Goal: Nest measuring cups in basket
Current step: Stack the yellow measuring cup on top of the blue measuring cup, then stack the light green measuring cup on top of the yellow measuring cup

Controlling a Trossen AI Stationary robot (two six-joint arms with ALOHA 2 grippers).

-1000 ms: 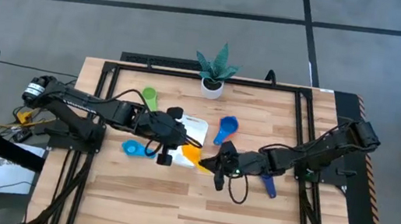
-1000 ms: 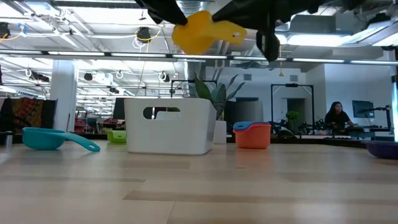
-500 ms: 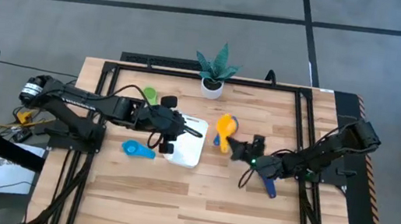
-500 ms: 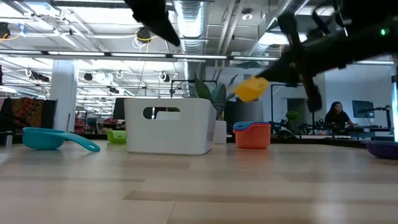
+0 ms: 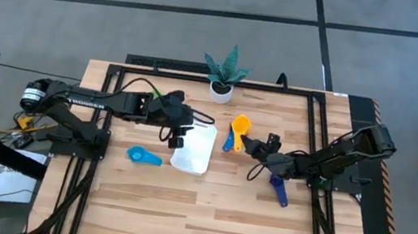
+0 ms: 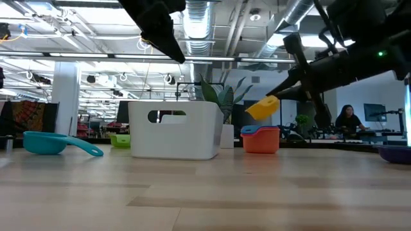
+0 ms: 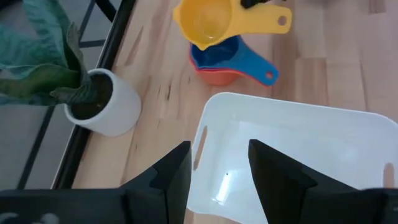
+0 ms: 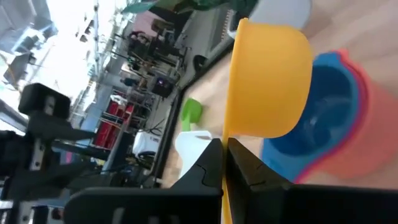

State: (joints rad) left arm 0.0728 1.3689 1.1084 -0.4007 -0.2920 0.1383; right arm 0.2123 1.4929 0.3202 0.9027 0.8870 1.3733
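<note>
My right gripper (image 5: 250, 146) is shut on a yellow measuring cup (image 5: 239, 124), held a little above a blue cup nested in an orange-red one (image 5: 229, 142). That stack stands on the table just right of the white basket (image 5: 196, 150). The yellow cup also shows in the low view (image 6: 263, 108), tilted over the stack (image 6: 260, 138). My left gripper (image 5: 176, 133) is open and empty above the basket's far left edge (image 7: 205, 134). A light blue cup (image 5: 142, 156), a green cup (image 5: 156, 97) and a navy cup (image 5: 280, 193) lie on the table. My right gripper pinches the yellow cup's flat handle (image 8: 224, 142) between its two fingers. The fingers come roughly level from the table's right side and lie along the handle. The cup is lifted clear, its bowl (image 8: 267, 81) tilted and hanging over the blue cup (image 8: 336, 99).
A white plant pot with a green plant (image 5: 221, 88) stands at the far edge behind the basket. A dark frame (image 5: 317, 132) runs along the table's sides. Bare wood lies toward the near edge (image 5: 195, 214).
My right gripper has carried the yellow cup from high over the basket's near right corner toward the table's right and far side, and down to just above the blue cup stack. My left gripper has drawn back toward the far left, away from the cup.
</note>
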